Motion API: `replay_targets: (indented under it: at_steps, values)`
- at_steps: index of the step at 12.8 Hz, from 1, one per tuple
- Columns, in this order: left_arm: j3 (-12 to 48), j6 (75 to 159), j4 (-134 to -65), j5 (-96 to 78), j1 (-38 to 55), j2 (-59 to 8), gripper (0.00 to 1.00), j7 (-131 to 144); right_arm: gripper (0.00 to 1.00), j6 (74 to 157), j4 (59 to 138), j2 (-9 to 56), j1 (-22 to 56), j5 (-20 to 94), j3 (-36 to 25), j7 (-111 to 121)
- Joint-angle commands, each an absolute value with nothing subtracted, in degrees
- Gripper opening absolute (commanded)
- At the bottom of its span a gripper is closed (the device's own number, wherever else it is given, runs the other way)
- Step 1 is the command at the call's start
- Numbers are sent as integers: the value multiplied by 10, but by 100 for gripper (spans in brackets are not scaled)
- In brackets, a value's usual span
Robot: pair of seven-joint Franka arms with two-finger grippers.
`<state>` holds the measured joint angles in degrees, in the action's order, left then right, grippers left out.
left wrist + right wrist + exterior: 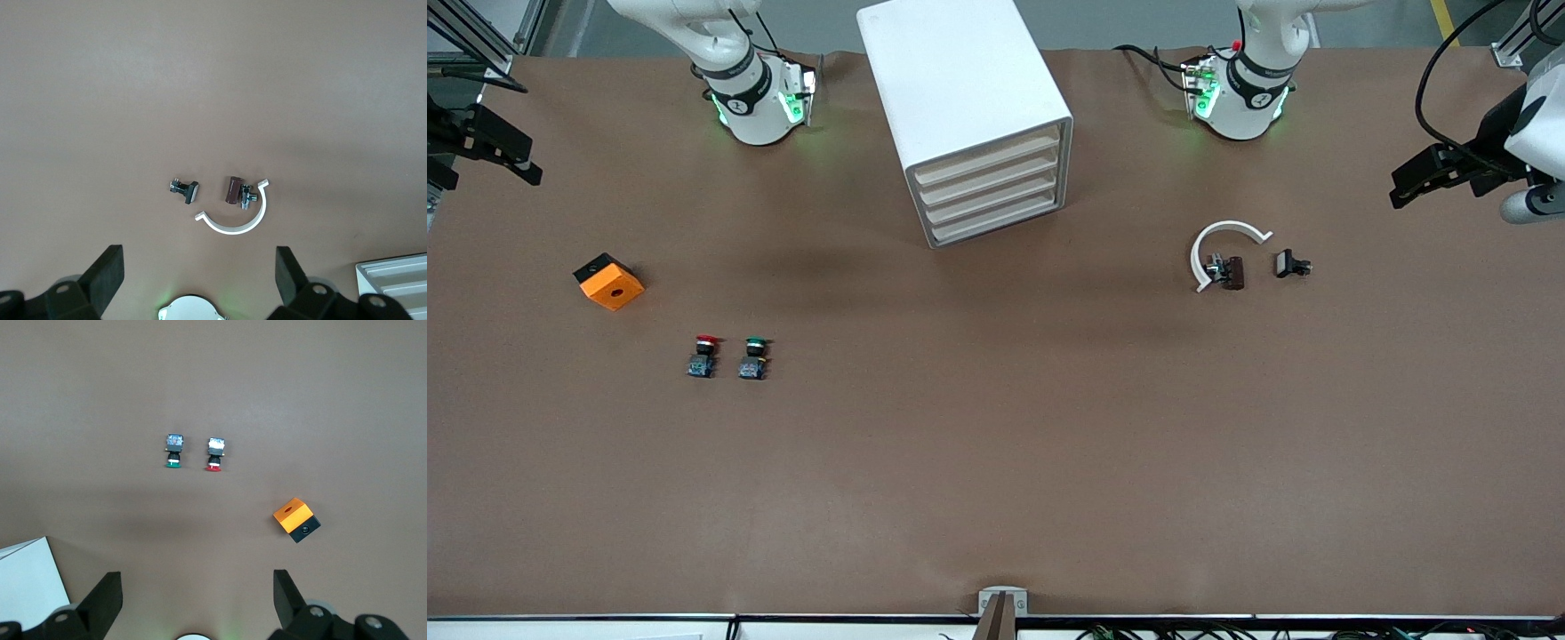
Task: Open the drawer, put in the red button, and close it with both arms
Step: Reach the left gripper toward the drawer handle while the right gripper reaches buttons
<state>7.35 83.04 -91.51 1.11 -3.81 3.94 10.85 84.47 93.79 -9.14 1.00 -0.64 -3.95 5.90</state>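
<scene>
— Drawers first: all four fronts of the cabinet [969,116] sit flush, so the drawer [996,180] is not yet open, and the cabinet stands at the table's edge where the arm bases are, midway along it.

— We see both arms waiting high. The left gripper [200,277] is over the left arm's end of the table, fingers spread wide and holding nothing; the right gripper [197,600] is over the right arm's end, also spread and empty.

— The red button [703,355] lies on its side toward the right arm's end, just beside the green button [753,356], apart from it.

— So we'd judge the pull should be straight along the drawer's slide, the cabinet being turned at an angle. Later, pinch the red one's body without nudging its twin.

— The right wrist view shows both buttons and the orange block [296,519]. The left wrist view alone shows the white clip [235,217] with small metal parts.
</scene>
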Motion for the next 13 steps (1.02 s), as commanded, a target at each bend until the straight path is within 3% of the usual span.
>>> replay_targets:
  at_steps: [1, 5, 13]
  values:
    - [75, 820, -898, 20, -40, 31, 100, 100, 100, 845, 939, -98, 6, -15, -34, 63]
    - [75, 820, -895, 18, -39, 1, 100, 98, 100, 846, 939, -98, 6, -15, -34, 63]
    - [83, 861, -882, -11, -5, -170, 100, 147, 100, 851, 939, -50, 30, -15, -34, 60]
